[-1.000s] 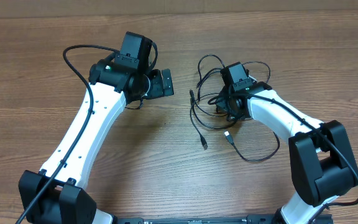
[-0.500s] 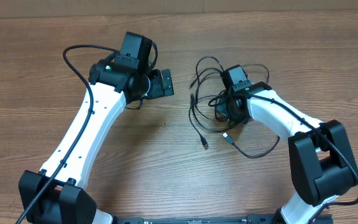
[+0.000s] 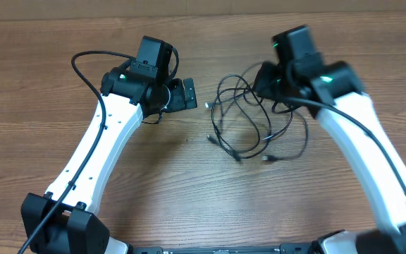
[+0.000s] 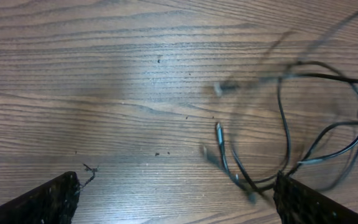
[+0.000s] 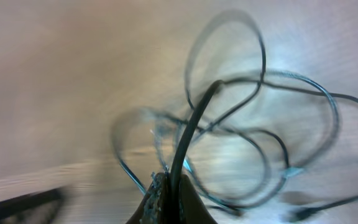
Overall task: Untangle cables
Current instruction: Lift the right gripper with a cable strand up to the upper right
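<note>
The brown wood-grain table (image 3: 34, 85) carried the whole scene, and its plain surface offered nothing to pin a cord in place. The left arm of white shells and black joints (image 3: 97, 152) reached in from the near left edge, and the matching right arm (image 3: 376, 162) from the near right. The black two-finger left gripper (image 3: 186, 94) stood just left of the tangle, its jaws wide apart and empty. The black right gripper (image 5: 169, 198) was pinched together on one strand at the far side of the bundle of thin black flexible cables (image 3: 249, 120), which sprawled in overlapping loops over the table between the two grippers. Whether the loops lay flat or hung partly raised could not be told, and the right wrist view was blurred.

The main risk, as I judged it, was that the bundle was held at only one point. Pulling from there, with nothing holding the other side, would likely drag the whole bundle along or draw the crossings tighter rather than free them. The pinch sat on a single thin cord, so the cord could slip through the fingertips under load. The small plug connectors (image 3: 268, 158) at the loose ends were the likeliest snag, since one could catch in a loop and lock a knot. The open left jaws, if brought in, might also close on two strands at once.
</note>
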